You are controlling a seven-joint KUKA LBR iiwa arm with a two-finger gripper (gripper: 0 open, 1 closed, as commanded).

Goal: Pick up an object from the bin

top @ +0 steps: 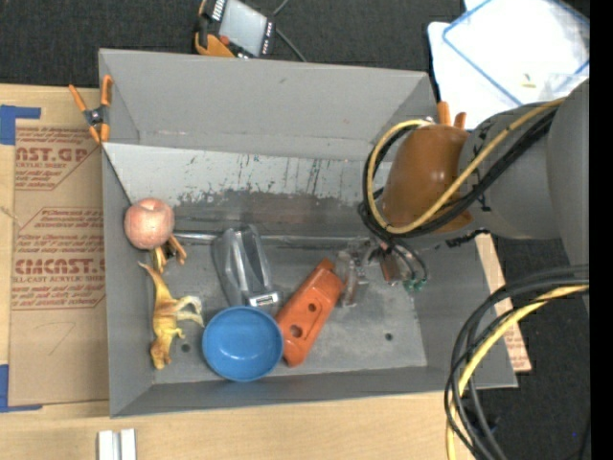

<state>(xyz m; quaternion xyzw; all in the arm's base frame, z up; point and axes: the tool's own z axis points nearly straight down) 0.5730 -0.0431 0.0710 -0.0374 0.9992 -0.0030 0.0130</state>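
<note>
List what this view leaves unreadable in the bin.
1. Camera view: whether the gripper touches the orange block at its upper end; the spot is small and shadowed.
2. Camera view: the bin at its right rear corner, hidden by the arm's orange cover.

Arm (541, 175) reaches in from right; orange wrist cover (426, 175) looped by cables (374, 175); tool (354, 278) lowered, pointing down-left.

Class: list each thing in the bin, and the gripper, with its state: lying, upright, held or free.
Pink ball: free, at far left.
Yellow toy animal: lying flat.
Blue bowl: free, at the front.
Clear cup: lying on its side.
Orange block: lying slantwise on the floor.
Gripper: low, at the block's upper end.
</note>
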